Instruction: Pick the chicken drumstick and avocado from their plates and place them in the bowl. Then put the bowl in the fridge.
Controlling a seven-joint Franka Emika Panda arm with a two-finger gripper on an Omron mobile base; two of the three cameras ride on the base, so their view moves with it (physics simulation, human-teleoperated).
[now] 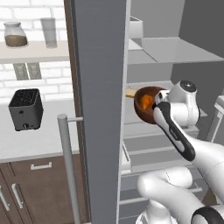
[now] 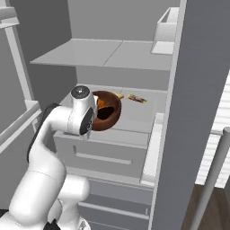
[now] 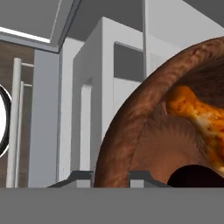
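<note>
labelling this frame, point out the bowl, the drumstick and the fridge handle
bowl (image 2: 113, 117), right base view, outer wall
chicken drumstick (image 3: 199, 120), hand view, meaty middle
fridge handle (image 1: 68, 162), left base view, vertical bar

Black toaster (image 1: 26, 109) on counter (image 1: 39, 140), jar (image 1: 15, 35) and glass (image 1: 49, 32) on shelf (image 1: 33, 52)

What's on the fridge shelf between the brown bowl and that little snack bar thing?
In the right base view, a small yellowish item lies on the shelf between the bowl and the snack bar. It is too small to identify.
</note>
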